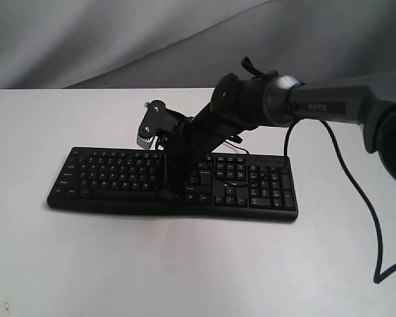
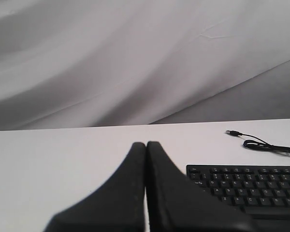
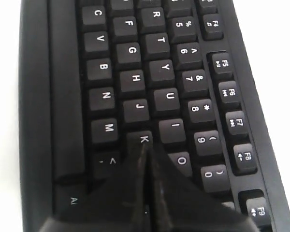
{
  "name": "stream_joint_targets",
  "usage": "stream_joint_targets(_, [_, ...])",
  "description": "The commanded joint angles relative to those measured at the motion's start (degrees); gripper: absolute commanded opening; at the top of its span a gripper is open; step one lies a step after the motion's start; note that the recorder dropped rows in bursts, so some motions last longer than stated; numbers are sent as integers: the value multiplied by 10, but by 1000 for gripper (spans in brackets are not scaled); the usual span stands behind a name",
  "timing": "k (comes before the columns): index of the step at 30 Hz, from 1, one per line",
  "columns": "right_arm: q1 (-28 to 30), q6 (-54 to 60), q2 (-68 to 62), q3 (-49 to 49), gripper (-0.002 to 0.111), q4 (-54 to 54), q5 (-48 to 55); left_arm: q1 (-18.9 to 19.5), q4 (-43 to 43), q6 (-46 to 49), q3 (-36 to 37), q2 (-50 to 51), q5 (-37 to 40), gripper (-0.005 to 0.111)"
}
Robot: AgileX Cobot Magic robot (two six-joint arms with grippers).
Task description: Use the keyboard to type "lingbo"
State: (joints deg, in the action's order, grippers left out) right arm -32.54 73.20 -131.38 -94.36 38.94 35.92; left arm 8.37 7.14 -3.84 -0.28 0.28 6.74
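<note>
The black keyboard (image 1: 112, 175) lies across the middle of the white table (image 1: 185, 271). My right gripper (image 1: 166, 193) reaches down onto its middle keys, shut with nothing held. In the right wrist view the joined fingertips of the right gripper (image 3: 145, 149) rest at the edge of the K key (image 3: 143, 139), with the O key (image 3: 181, 160) beside them; the key under the fingers is hidden. I cannot tell whether a key is pressed. My left gripper (image 2: 146, 145) is shut and empty, above bare table to the side of the keyboard's (image 2: 251, 186) Esc corner. It does not show in the exterior view.
The keyboard's thin black cable (image 2: 273, 147) lies loose behind it, its USB plug (image 2: 232, 132) unplugged on the table. The right arm's own cable (image 1: 366, 205) hangs at the right. A grey cloth backdrop (image 1: 119, 39) closes off the far edge.
</note>
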Motion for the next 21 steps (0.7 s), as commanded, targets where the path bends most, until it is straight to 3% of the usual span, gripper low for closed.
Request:
stream_joint_targets(1, [-1,4,2,-4,0,6,6,-4,0,-1,3,-3,-5,1])
stream_joint_targets(21, [-10,22,12,-8,0,13,-41,-4,0,-1,3,-3,-5,1])
